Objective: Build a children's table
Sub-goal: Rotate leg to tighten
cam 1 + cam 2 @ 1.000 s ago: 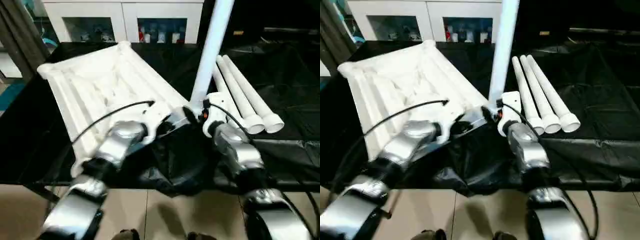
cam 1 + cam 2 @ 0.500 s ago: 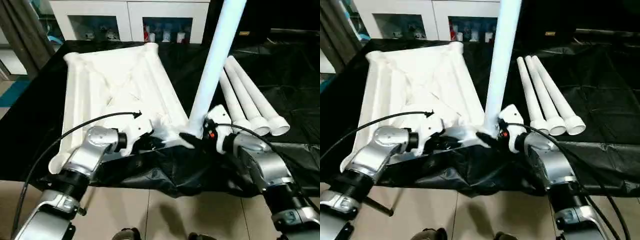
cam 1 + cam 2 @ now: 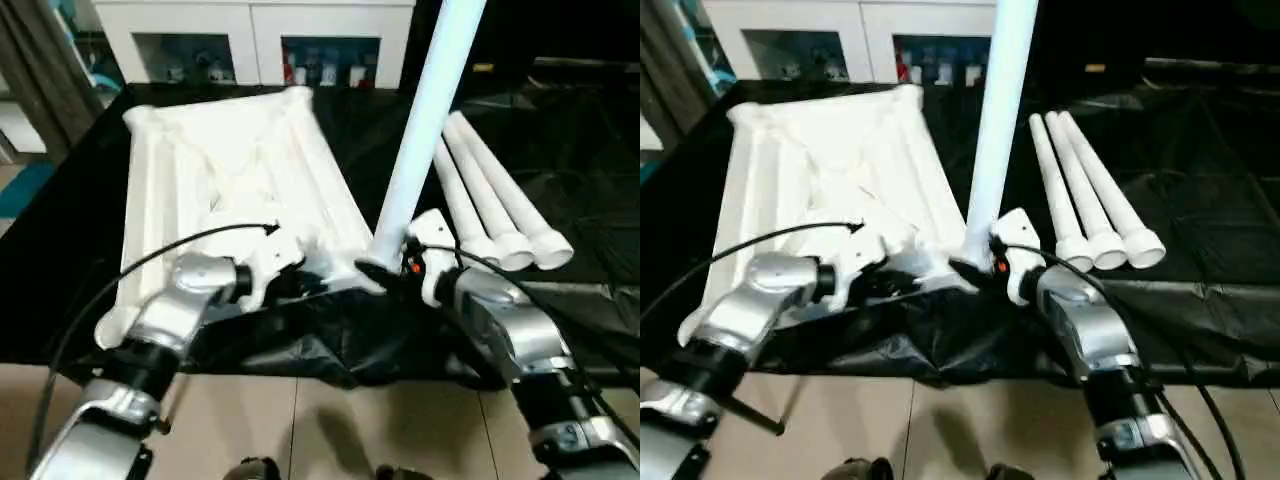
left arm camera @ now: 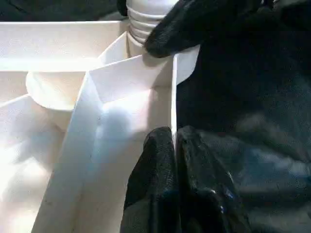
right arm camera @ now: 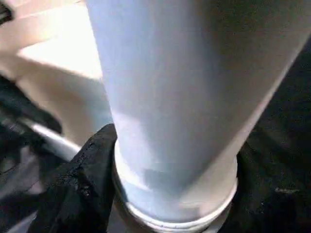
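Two grippers clenched: right gripper around upright leg, left gripper on tabletop rim.

1. Light fell from overhead, bright on the white table top, whose ribs stayed visible by soft shading in the head views.
2. The upright leg carried a cool bluish tint along its length.
3. The black sheet stayed dim, with faint sheen on its wrinkles.
4. The silver forearms showed soft highlights and slight blur.
5. In the left wrist view, the left claw was dark and soft-edged, with a grey shadow on the white wall beside it.
6. In the right wrist view, the leg was close and out of focus.
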Robot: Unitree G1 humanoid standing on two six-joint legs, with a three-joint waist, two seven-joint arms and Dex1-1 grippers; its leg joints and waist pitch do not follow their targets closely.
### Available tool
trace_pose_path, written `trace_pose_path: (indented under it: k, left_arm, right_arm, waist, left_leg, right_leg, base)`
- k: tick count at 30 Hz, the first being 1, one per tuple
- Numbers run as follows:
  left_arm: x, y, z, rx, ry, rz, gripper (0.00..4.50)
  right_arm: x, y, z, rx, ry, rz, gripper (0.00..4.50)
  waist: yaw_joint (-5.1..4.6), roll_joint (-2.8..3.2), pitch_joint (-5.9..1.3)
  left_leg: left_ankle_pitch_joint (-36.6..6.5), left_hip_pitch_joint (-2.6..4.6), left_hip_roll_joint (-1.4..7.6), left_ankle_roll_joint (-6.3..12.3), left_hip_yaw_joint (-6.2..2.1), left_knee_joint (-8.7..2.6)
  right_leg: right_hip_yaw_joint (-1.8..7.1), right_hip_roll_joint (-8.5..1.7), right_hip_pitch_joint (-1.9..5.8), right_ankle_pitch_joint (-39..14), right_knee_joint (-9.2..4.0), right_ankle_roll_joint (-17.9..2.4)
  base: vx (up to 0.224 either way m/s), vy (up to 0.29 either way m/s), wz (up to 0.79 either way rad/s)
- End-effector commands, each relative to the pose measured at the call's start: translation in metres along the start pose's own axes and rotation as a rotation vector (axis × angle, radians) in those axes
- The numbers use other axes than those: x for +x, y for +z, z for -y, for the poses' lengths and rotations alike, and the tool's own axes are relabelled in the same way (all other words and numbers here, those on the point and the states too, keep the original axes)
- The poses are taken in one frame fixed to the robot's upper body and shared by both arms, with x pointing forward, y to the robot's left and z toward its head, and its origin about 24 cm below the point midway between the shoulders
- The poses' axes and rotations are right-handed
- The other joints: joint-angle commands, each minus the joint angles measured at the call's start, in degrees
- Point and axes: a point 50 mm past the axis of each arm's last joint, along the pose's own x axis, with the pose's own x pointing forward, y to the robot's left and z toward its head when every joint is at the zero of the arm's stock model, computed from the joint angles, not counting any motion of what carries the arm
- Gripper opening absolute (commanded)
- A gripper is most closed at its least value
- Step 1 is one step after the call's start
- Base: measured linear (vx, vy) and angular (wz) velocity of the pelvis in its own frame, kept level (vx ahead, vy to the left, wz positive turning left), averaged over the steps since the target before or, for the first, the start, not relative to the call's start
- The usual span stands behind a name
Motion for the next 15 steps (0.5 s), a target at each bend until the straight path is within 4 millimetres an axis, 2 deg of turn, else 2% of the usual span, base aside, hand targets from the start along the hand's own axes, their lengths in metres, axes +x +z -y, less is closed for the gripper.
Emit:
trace_pose_path:
  k: [1, 2, 4, 6, 7, 8, 10, 11, 12, 13, 14, 15]
  left_arm:
    - [0.001, 0.004, -0.005, -0.045, 0.059, 0.038, 0.00]
    - [0.007, 0.007, -0.008, -0.064, 0.102, 0.033, 0.00]
    - [0.019, 0.012, -0.015, -0.105, 0.212, 0.022, 0.00]
    - [0.028, 0.018, -0.020, -0.148, 0.301, 0.027, 0.00]
    - [0.028, 0.018, -0.020, -0.148, 0.301, 0.027, 0.00]
    - [0.038, 0.028, -0.024, -0.181, 0.385, 0.047, 0.00]
    - [0.044, 0.034, -0.024, -0.195, 0.403, 0.061, 0.00]
    - [0.049, 0.040, -0.022, -0.195, 0.406, 0.077, 0.00]
    - [0.055, 0.046, -0.019, -0.181, 0.391, 0.093, 0.00]
    - [0.058, 0.049, -0.017, -0.171, 0.377, 0.100, 0.00]
    - [0.063, 0.053, -0.011, -0.141, 0.337, 0.106, 0.00]
    - [0.063, 0.053, -0.010, -0.135, 0.328, 0.107, 0.00]
  right_arm:
    - [-0.003, -0.013, 0.018, 0.090, -0.183, -0.049, 2.74]
    - [0.000, -0.017, 0.021, 0.139, -0.257, -0.053, 2.74]
    - [0.007, -0.022, 0.021, 0.221, -0.352, -0.050, 2.73]
    - [0.014, -0.023, 0.018, 0.272, -0.393, -0.042, 2.73]
    - [0.014, -0.023, 0.018, 0.272, -0.393, -0.042, 2.73]
    - [0.022, -0.022, 0.013, 0.316, -0.422, -0.028, 2.73]
    - [0.027, -0.022, 0.010, 0.324, -0.436, -0.030, 2.73]
    - [0.031, -0.020, 0.007, 0.329, -0.438, -0.027, 2.73]
    - [0.036, -0.017, 0.004, 0.339, -0.435, -0.012, 2.73]
    - [0.038, -0.016, 0.002, 0.343, -0.431, -0.003, 2.73]
    - [0.041, -0.012, 0.001, 0.352, -0.427, 0.016, 3.29]
    - [0.041, -0.011, 0.001, 0.353, -0.427, 0.019, 3.43]
  waist:
    - [-0.16, -0.32, -4.75]
    - [-0.38, -0.36, -4.72]
    - [-0.54, -0.45, -4.70]
    - [-0.29, -0.25, -4.77]
    - [-0.30, -0.33, -4.68]
    - [-0.19, -0.43, -4.87]
    - [0.10, -0.37, -4.99]
    - [0.17, -0.43, -5.05]
    - [0.38, -0.29, -5.21]
    - [0.29, -0.39, -5.22]
    - [0.53, -0.11, -5.40]
    - [0.53, -0.11, -5.40]
  left_leg:
    - [-12.94, 1.98, 2.51, 2.04, -1.16, -3.69]
    - [-13.74, 2.07, 2.38, 1.25, -1.11, -3.70]
    - [-14.00, 2.08, 2.33, 0.89, -1.14, -3.71]
    - [-15.14, 2.55, 2.37, 0.36, -1.04, -3.61]
    - [-15.29, 2.49, 2.33, 0.40, -1.03, -3.68]
    - [-14.55, 2.20, 2.30, 0.61, -1.16, -3.69]
    - [-13.76, 2.45, 2.28, 0.87, -1.11, -3.59]
    - [-12.92, 2.09, 2.25, 1.25, -1.18, -3.55]
    - [-12.09, 2.02, 2.17, 1.80, -1.20, -3.48]
    - [-12.03, 1.97, 2.21, 2.14, -1.12, -3.43]
    - [-11.13, 1.78, 2.14, 2.86, -1.26, -3.33]
    - [-11.13, 1.78, 2.14, 2.86, -1.26, -3.33]
  right_leg:
    - [1.71, -2.54, 1.99, -10.10, -3.49, -14.22]
    - [1.78, -2.55, 1.84, -11.12, -3.70, -13.90]
    - [1.79, -2.55, 1.89, -11.64, -3.80, -13.69]
    - [1.88, -2.62, 1.65, -12.81, -4.12, -13.33]
    - [1.87, -2.53, 1.66, -12.90, -4.26, -13.24]
    - [1.79, -2.58, 2.05, -11.83, -4.04, -13.05]
    - [1.74, -2.54, 1.92, -10.43, -4.05, -13.16]
    - [1.69, -2.62, 2.23, -9.18, -3.90, -13.35]
    - [1.58, -2.62, 2.38, -8.06, -3.78, -13.33]
    - [1.64, -2.70, 2.31, -7.70, -3.86, -13.45]
    - [1.48, -2.76, 2.63, -6.63, -3.64, -13.62]
    - [1.48, -2.76, 2.63, -6.63, -3.64, -13.62]
  base:
    - [0.000, 0.000, 0.00]
    - [0.000, 0.000, 0.00]
    - [0.000, 0.000, 0.00]
    - [0.000, 0.000, 0.00]
    - [0.000, 0.000, 0.00]
    - [0.000, 0.000, 0.00]
    - [0.000, 0.000, 0.00]
    - [0.000, 0.000, 0.00]
    - [0.000, 0.000, 0.00]
    - [0.000, 0.000, 0.00]
    - [0.000, 0.000, 0.00]
    - [0.000, 0.000, 0.00]
